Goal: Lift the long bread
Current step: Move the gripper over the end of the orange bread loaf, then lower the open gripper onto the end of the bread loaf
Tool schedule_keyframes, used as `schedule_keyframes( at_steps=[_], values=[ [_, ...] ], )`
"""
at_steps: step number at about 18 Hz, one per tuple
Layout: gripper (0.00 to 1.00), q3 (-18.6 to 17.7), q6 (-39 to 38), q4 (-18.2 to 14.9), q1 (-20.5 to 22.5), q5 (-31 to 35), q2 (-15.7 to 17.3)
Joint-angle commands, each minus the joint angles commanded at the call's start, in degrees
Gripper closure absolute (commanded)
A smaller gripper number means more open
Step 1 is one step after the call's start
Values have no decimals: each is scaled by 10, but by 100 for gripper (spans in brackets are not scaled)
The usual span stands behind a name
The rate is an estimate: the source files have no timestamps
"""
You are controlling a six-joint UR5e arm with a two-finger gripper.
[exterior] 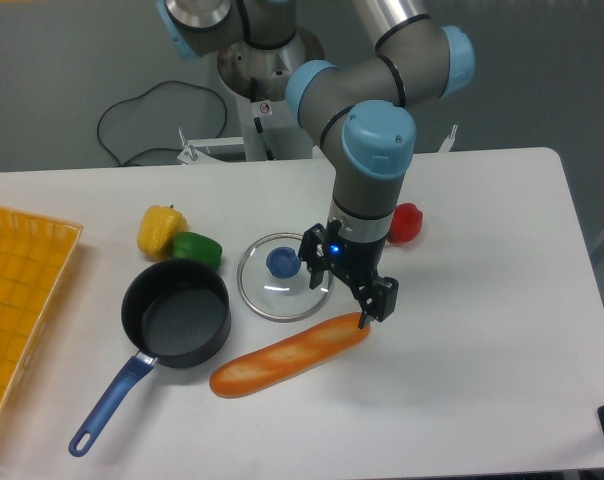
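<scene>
White bench underneath everything. Yellow basket at the left edge. Above the middle, gripper with fingers spread wide and holding nothing, one tip just over the right end of the long bread. Long bread flat on the bench, slanting up to the right, just below the glass lid and beside the dark pan with blue handle. Yellow pepper and green pepper touching, behind the pan. Red pepper partly hidden behind the arm.
</scene>
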Motion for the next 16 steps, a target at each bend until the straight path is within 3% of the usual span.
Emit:
schedule_keyframes(
  at_steps=[9,16],
  values=[
    [0,-12,4,-3,-3,9,-25],
    [0,-4,7,-2,-18,90,-48]
  ],
)
